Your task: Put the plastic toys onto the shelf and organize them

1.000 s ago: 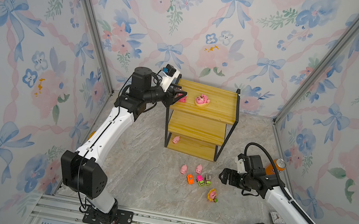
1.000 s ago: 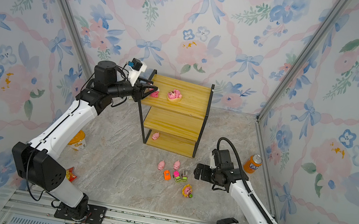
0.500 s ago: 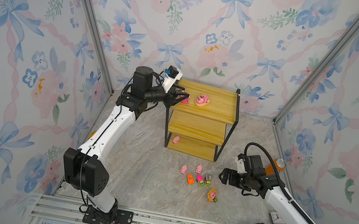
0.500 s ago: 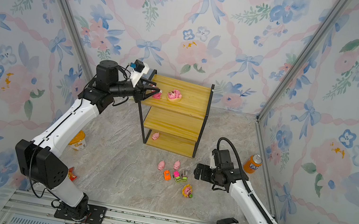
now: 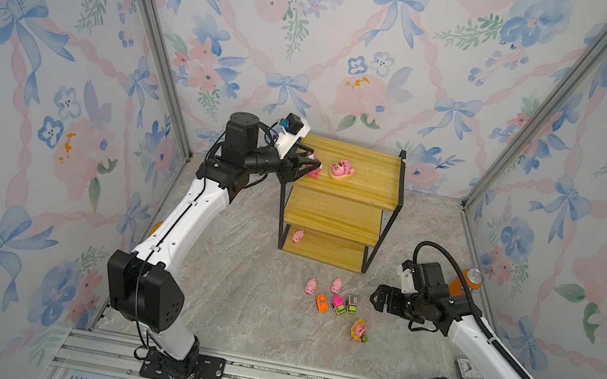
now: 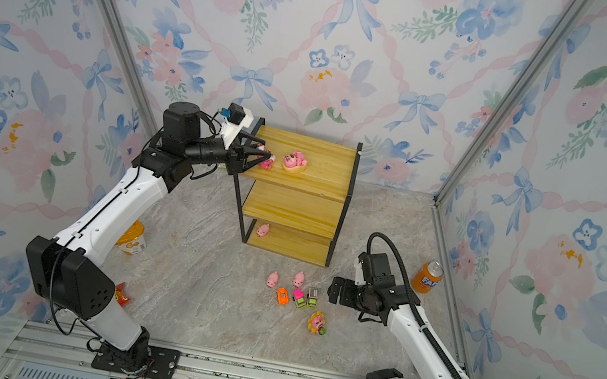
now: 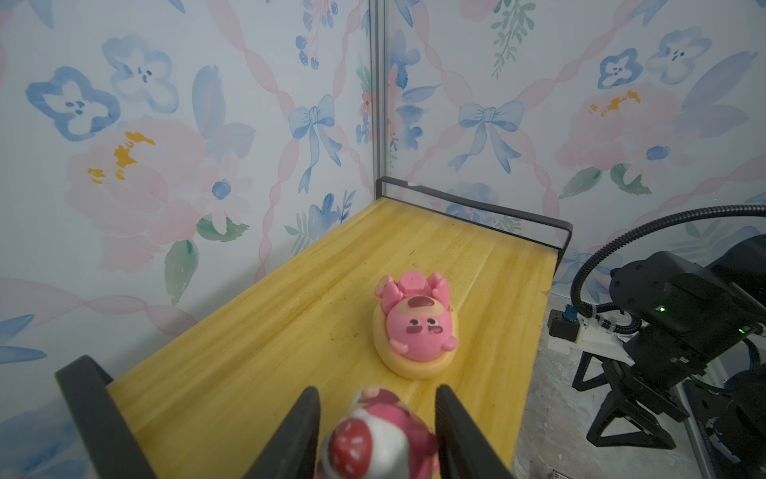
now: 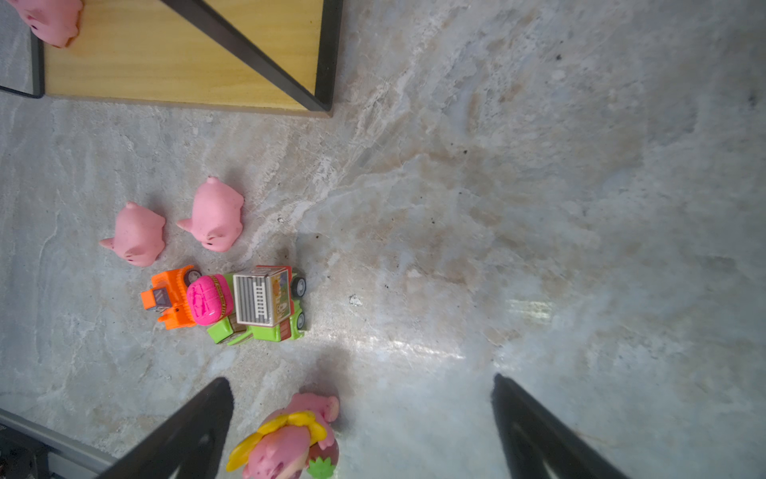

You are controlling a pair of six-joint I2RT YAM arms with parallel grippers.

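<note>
The shelf point(image 5: 335, 213) stands at the back wall; the left gripper point(image 5: 312, 166) reaches over the left end of its top board, jaws close on either side of a dark pink bear point(image 7: 381, 439), though I cannot tell whether they pinch it; the right gripper point(image 8: 360, 383) hovers low over the floor, jaws spread wide, empty; a second bear point(image 5: 341, 170) lies in a yellow dish just beside the first; a third bear point(image 5: 359, 330) sits on the floor; one pig point(image 5: 298, 236) rests on the bottom board, two pigs point(image 5: 311, 286) before the shelf; three cars point(image 5: 337, 304) huddle just beside them.
</note>
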